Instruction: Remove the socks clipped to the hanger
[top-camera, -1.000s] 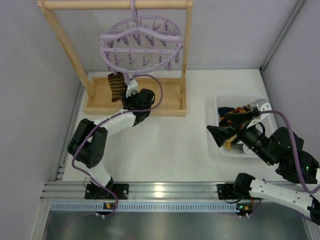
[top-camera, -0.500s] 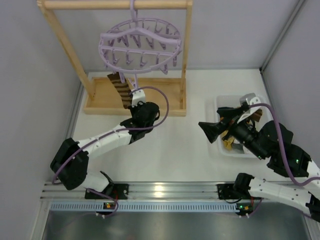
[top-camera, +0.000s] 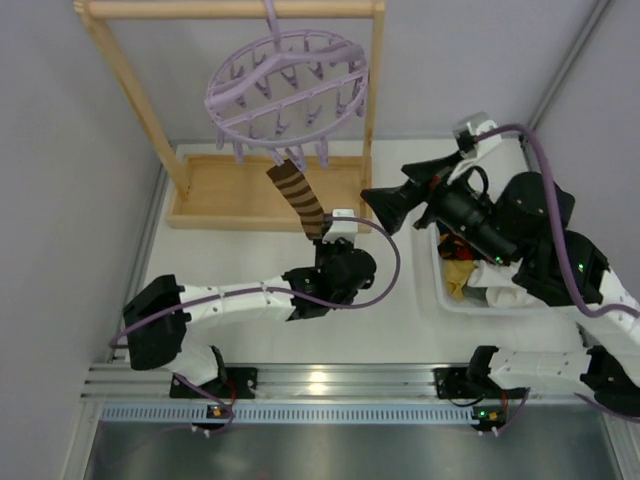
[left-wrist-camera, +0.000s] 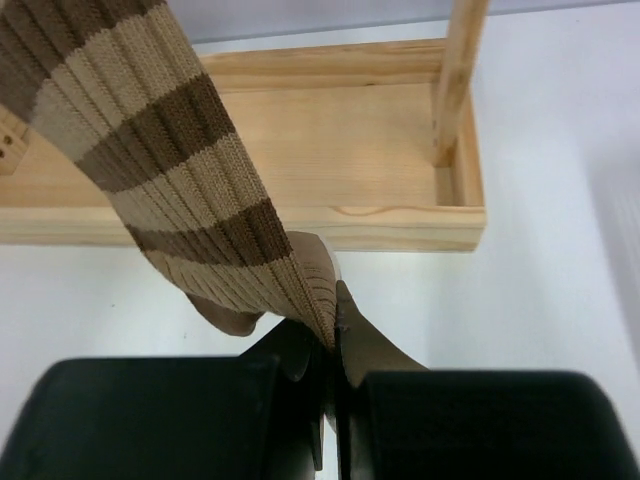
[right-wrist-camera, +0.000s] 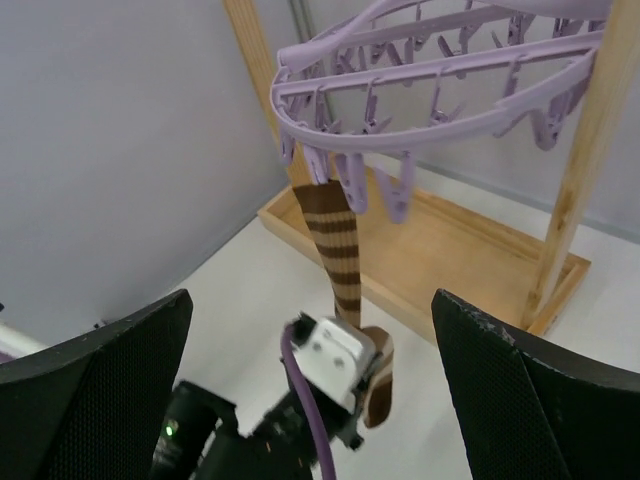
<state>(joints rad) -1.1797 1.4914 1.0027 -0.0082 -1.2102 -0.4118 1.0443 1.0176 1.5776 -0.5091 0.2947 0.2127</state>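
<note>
Lilac hanger: hooked on the top bar of the wooden rack; ring tilted, pegs dangling.
Striped sock: brown and cream; top end held in a peg at the ring's near edge, pulled taut at a slant.
Left gripper: jaws closed tight on the sock's lower end.
Right gripper: jaws spread wide, nothing held; raised beside the rack's right post, facing the hanger.
Bin: right of the rack; other socks inside, partly hidden.
</note>
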